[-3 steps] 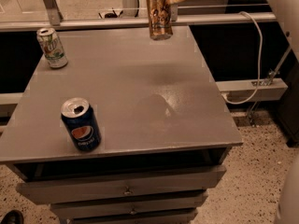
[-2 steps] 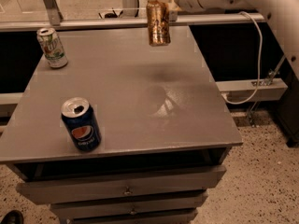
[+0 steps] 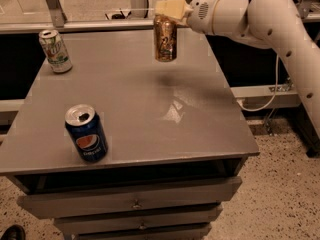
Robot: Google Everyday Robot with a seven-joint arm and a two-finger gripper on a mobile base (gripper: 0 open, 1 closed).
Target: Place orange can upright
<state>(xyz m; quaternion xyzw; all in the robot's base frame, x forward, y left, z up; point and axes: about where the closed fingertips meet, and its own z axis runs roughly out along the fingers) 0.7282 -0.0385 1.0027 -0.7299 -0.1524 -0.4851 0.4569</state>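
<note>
orange can (image 3: 165,39): upright, hanging clear above the far middle of the worktop (image 3: 150,134), its shadow beneath
claw (image 3: 169,12): reaching in from the right, pinching the orange can by its top
blue can (image 3: 86,133): upright, front left
white-and-green can (image 3: 55,51): upright, far left corner

The cream two-finger gripper (image 3: 169,10) holds the shiny orange-copper can (image 3: 165,39) above the far middle of the flat grey tabletop (image 3: 150,129), with bare surface below and rightward. A white-and-green can (image 3: 56,51) blocks the far-left corner, a dark blue Pepsi can (image 3: 86,133) the near-left.
</note>
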